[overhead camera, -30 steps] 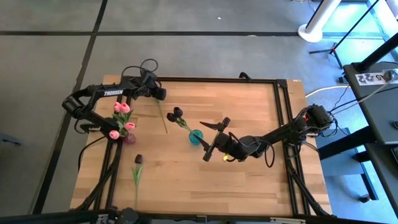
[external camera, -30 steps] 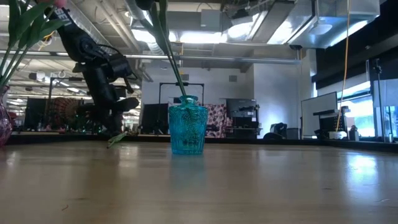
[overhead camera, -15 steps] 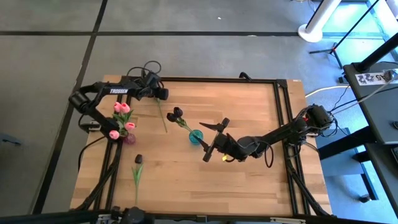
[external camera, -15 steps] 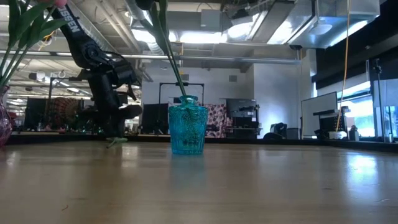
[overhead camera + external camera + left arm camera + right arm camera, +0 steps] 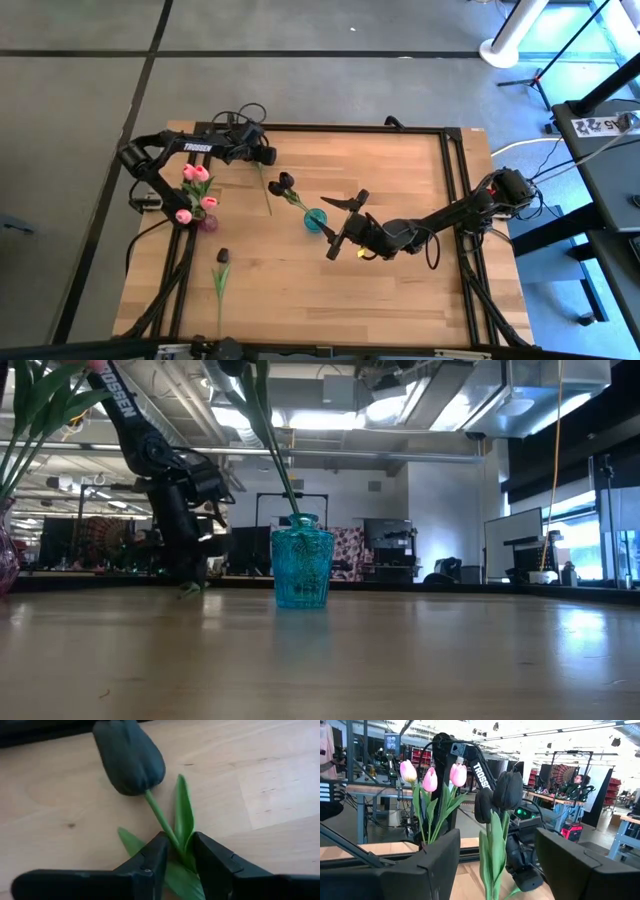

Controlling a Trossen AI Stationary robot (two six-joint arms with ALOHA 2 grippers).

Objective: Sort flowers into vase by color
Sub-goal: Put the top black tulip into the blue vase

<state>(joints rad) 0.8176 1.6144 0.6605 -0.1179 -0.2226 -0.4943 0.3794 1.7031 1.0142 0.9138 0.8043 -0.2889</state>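
Note:
A dark tulip [image 5: 129, 757] lies flat on the wooden table [image 5: 400, 290] near its far left corner, its stem [image 5: 263, 187] running toward the near edge. My left gripper [image 5: 179, 845] [image 5: 266, 157] is down on it, just below the bud. A blue vase [image 5: 315, 220] [image 5: 302, 563] at mid-table holds two dark tulips [image 5: 282, 183]. A pink vase [image 5: 206, 223] at the left holds pink tulips [image 5: 195, 173]. My right gripper [image 5: 335, 222] hangs open and raised beside the blue vase, touching nothing. My left gripper is closing on the lying tulip's stem [image 5: 172, 837], a short way below the bud where the leaves start, between its two fingers; a leaf [image 5: 184, 820] is in the gap too. The fingers slant down from the far left and lie across the stem. The tulip rests on the table.
Another dark tulip [image 5: 221, 270] lies near the table's front left. A black frame rail [image 5: 350, 128] runs along the far edge. The right wrist view looks between my right fingers at the blue vase's dark tulips [image 5: 507, 790] and the pink ones [image 5: 430, 779].
My left gripper has come down and a little toward the table's right edge, onto the lying dark tulip by the far edge. The tulip has stayed on the table.

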